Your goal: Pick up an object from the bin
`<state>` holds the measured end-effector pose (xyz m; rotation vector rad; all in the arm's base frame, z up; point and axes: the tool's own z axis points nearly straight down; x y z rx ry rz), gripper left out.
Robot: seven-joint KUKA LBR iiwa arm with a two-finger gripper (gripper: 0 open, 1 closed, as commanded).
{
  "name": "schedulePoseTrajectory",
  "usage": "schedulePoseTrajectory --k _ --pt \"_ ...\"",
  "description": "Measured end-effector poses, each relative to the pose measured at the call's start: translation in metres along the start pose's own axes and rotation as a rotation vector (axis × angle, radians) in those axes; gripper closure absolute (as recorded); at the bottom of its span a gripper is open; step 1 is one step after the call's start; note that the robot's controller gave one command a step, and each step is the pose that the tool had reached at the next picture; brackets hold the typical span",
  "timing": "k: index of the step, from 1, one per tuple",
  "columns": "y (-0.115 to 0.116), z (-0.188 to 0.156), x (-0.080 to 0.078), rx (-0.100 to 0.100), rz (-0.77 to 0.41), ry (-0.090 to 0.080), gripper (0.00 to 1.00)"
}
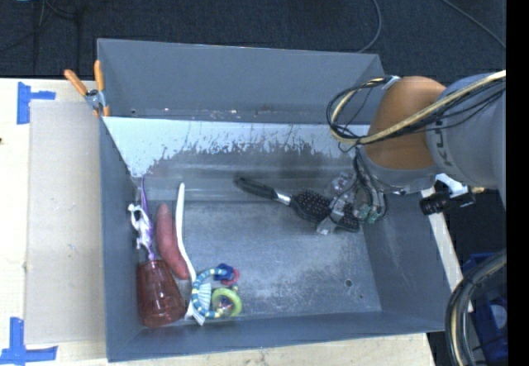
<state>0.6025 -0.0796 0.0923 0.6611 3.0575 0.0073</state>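
Observation:
A black hairbrush [307, 206] lies in the middle of the bin, its handle pointing up-left and its bristled head to the right. My gripper [345, 207] is low in the bin, right beside the brush head on its right side and seemingly touching it. I cannot make out anything held in it.
Along the bin's left wall lies a small heap: a reddish see-through bottle [159, 294], a pink oblong thing [169, 244], a curved white strip [183, 228], a purple-and-white piece [140, 224] and a colourful ring toy [216, 294]. The arm comes in over the right rim.

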Motion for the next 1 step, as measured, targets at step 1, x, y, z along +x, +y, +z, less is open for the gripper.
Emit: schedulePoseTrajectory --k 1 --pt "-0.0002 -0.0211 0.0007 0.001 -0.001 0.004 1.0"
